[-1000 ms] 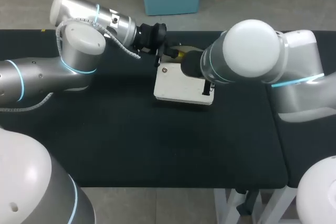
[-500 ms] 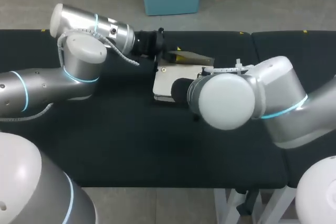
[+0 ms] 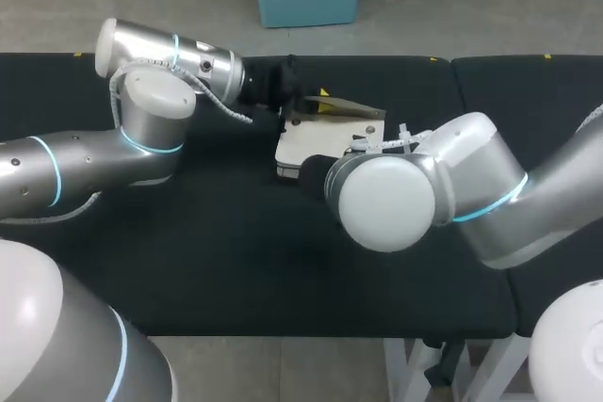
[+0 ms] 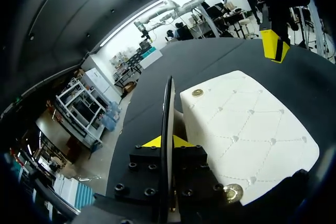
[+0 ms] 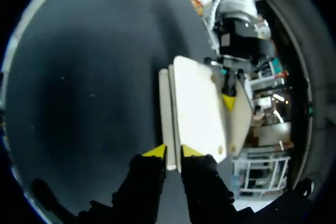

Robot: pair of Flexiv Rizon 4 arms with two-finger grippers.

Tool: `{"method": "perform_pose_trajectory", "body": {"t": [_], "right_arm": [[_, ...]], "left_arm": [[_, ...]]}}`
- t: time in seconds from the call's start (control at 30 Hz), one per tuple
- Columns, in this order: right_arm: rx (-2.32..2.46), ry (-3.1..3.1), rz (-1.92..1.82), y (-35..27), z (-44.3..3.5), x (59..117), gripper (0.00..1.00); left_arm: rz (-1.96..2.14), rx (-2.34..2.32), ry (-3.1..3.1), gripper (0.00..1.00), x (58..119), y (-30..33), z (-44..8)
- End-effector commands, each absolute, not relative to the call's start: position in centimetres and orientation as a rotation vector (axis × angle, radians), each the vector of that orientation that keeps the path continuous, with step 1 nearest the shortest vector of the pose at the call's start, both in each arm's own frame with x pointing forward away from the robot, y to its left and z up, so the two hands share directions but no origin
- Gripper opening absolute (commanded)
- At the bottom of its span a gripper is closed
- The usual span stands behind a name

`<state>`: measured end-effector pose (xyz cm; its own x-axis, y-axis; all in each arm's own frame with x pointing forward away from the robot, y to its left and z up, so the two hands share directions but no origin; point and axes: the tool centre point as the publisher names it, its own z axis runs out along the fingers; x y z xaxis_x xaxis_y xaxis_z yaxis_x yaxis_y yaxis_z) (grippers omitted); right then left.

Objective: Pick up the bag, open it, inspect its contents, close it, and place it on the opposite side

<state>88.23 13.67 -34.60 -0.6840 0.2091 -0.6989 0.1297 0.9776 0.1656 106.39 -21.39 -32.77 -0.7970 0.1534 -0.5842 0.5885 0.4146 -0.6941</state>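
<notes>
Look at the left fingers [image 4: 149, 142]: pinched shut on the raised flap [image 4: 168, 103], surely to hold the white quilted bag [image 4: 247, 129] open for a look inside. The right fingers [image 5: 155, 152], barely parted, clamp the bag's near edge, likely steadying it. The bag sits on the black surface [image 3: 236, 270], upper middle of the head view. The left arm [image 3: 141, 120] lies low from the left; the right arm [image 3: 471, 195] folds across, its elbow in front.
</notes>
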Motion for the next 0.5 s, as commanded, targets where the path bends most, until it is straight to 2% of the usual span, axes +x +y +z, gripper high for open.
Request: {"method": "perform_pose_trajectory", "body": {"t": [0.03,0.13,0.5], "right_arm": [[0.244,2.312,0.115,13.7,-35.9,88.8,0.25],[0.248,2.293,0.098,13.5,-36.2,89.2,0.29],[0.250,2.217,0.006,12.2,-37.0,90.7,0.31]], "left_arm": [[-1.389,0.659,2.248,0.00,107.1,-21.7,-33.5],[-1.396,0.666,2.259,0.00,107.0,-21.7,-33.7],[-1.401,0.698,2.285,0.00,106.7,-21.5,-34.1]]}}
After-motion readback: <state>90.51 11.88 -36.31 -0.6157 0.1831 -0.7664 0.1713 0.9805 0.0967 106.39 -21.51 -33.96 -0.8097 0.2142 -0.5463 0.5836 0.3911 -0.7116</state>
